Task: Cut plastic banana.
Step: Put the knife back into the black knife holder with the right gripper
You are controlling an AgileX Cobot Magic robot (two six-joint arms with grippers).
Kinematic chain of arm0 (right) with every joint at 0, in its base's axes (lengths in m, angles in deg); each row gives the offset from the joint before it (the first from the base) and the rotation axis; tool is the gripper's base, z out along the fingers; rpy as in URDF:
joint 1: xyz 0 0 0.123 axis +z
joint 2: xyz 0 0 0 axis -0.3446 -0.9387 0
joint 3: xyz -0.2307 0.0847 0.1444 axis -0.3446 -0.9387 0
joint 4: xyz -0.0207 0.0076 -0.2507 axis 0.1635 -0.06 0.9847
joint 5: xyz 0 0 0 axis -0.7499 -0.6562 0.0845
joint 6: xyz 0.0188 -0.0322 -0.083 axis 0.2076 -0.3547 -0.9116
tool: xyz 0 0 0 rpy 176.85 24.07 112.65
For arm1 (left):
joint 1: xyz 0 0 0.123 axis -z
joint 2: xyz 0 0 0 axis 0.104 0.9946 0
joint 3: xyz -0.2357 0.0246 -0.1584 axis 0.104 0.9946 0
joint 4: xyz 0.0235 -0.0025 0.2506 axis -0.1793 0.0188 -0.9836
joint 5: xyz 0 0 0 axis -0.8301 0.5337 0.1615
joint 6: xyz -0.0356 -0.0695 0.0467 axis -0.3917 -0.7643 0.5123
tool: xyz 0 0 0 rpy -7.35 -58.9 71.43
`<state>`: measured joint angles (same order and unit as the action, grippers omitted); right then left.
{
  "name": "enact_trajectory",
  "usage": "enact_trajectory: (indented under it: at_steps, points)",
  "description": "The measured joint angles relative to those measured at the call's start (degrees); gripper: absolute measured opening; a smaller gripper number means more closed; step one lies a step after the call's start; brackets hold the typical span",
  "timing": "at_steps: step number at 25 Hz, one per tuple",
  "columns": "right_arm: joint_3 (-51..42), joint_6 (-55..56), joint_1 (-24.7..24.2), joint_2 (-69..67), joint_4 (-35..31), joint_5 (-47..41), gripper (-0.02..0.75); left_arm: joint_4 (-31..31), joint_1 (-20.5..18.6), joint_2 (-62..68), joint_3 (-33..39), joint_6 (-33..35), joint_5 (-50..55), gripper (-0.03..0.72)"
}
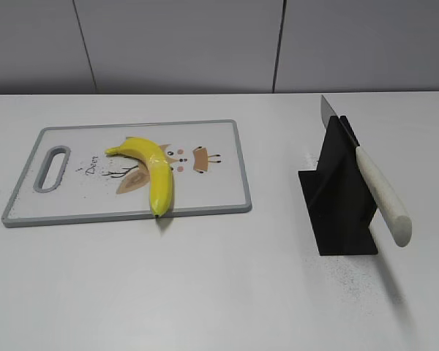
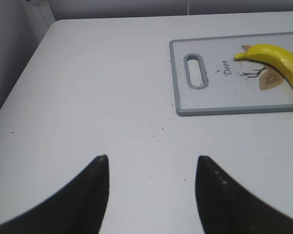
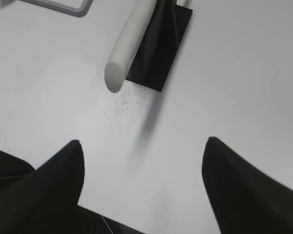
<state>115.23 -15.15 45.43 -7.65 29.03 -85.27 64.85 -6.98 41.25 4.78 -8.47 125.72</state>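
A yellow plastic banana (image 1: 152, 170) lies whole on a white cutting board with a grey rim (image 1: 212, 209); its lower end reaches the board's front edge. It also shows in the left wrist view (image 2: 278, 61), on the board (image 2: 219, 111). A knife with a white handle (image 1: 383, 196) rests slanted in a black stand (image 1: 338, 201), blade tip up. In the right wrist view the handle (image 3: 128, 45) points toward the camera over the stand (image 3: 161, 53). My left gripper (image 2: 151, 158) is open and empty over bare table. My right gripper (image 3: 142, 141) is open and empty, short of the handle. Neither gripper shows in the exterior view.
The white table (image 1: 219, 292) carries dark specks around the stand and left of the board. A grey wall stands behind the table's far edge. The table's left edge shows in the left wrist view (image 2: 29, 53).
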Motion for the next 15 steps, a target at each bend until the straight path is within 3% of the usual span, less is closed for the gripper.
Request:
enact_trajectory:
  at_steps: [15]
  points:
    - [-4.2, -3.7, 0.0, 25.5, -1.4, -7.2, 0.591, 0.0, 0.0, 0.0, 0.0, 0.0, 0.0, 0.533]
